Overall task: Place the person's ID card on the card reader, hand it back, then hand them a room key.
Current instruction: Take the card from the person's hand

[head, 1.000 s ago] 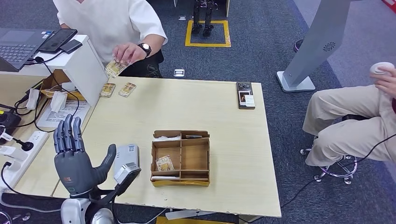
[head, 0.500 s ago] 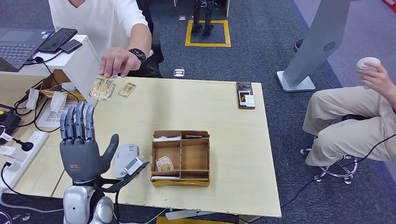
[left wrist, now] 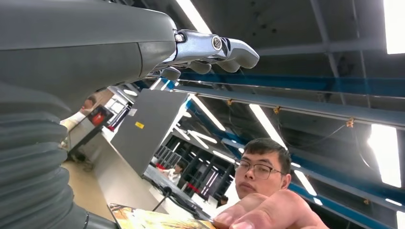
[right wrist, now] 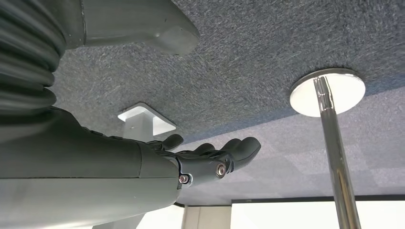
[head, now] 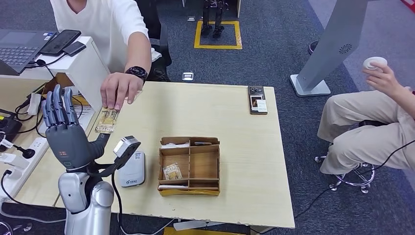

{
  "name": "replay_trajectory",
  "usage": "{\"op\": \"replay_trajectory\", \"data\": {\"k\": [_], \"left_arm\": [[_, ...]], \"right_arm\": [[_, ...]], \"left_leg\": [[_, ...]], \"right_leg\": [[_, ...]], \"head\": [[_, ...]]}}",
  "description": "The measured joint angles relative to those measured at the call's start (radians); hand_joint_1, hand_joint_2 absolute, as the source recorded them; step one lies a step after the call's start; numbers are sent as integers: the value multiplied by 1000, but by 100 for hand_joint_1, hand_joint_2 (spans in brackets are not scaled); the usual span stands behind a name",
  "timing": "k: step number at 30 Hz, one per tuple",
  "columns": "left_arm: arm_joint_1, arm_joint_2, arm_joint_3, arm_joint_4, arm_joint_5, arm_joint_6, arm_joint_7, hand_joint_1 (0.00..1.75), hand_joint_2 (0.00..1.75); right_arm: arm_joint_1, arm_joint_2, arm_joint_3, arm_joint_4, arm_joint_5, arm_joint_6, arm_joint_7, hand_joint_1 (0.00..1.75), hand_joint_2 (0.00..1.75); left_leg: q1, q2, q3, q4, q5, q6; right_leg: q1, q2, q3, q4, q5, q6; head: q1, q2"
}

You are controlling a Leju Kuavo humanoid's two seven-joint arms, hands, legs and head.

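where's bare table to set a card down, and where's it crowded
Bare wood lies between the cardboard tray and the phone, and along the table's right edge. The left side is crowded: left hand, card reader, and the person's hand holding a card.

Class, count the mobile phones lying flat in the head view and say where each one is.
3: two dark phones on the white stand beside the laptop, and one phone near the wooden table's far right edge. Others may be hidden.
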Motion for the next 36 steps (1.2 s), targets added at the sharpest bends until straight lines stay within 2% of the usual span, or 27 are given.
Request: {"op": "replay_trajectory", "data": {"k": [4, 9, 17, 18, 22, 23, 36], "left_arm": [[-49, -11, 82, 34, 31, 0, -85, 0, 175], [-91, -25, 159, 68, 42, 0, -115, 0, 175], [-110, -34, 201, 91, 66, 0, -132, 0, 175], [-110, -34, 203, 93, 74, 0, -137, 5, 175], [-111, -36, 213, 98, 107, 0, -157, 170, 175], [-111, -36, 215, 101, 114, 0, -162, 175, 175], [-111, -37, 220, 116, 146, 0, -180, 175, 175]], "right_arm": [[-2, 0, 0, 2, 7, 0, -10, 0, 175], [-4, 0, 0, 3, 14, 0, -12, 0, 175], [-4, 0, 0, 3, 15, 0, -14, 0, 175], [-5, 0, 0, 3, 15, 0, -14, 0, 175], [-5, 0, 0, 3, 15, 0, -14, 0, 175], [-5, 0, 0, 3, 14, 0, -15, 0, 175], [-5, 0, 0, 3, 11, 0, -25, 0, 175]], "left_leg": [[0, 0, 0, 0, 0, 0], [0, 0, 0, 0, 0, 0], [0, 0, 0, 0, 0, 0], [0, 0, 0, 0, 0, 0], [0, 0, 0, 0, 0, 0], [0, 0, 0, 0, 0, 0], [0, 0, 0, 0, 0, 0]], "right_leg": [[0, 0, 0, 0, 0, 0], [0, 0, 0, 0, 0, 0], [0, 0, 0, 0, 0, 0], [0, 0, 0, 0, 0, 0], [0, 0, 0, 0, 0, 0], [0, 0, 0, 0, 0, 0], [0, 0, 0, 0, 0, 0]], "head": [[0, 0], [0, 0], [0, 0], [0, 0], [0, 0], [0, 0], [0, 0]]}}
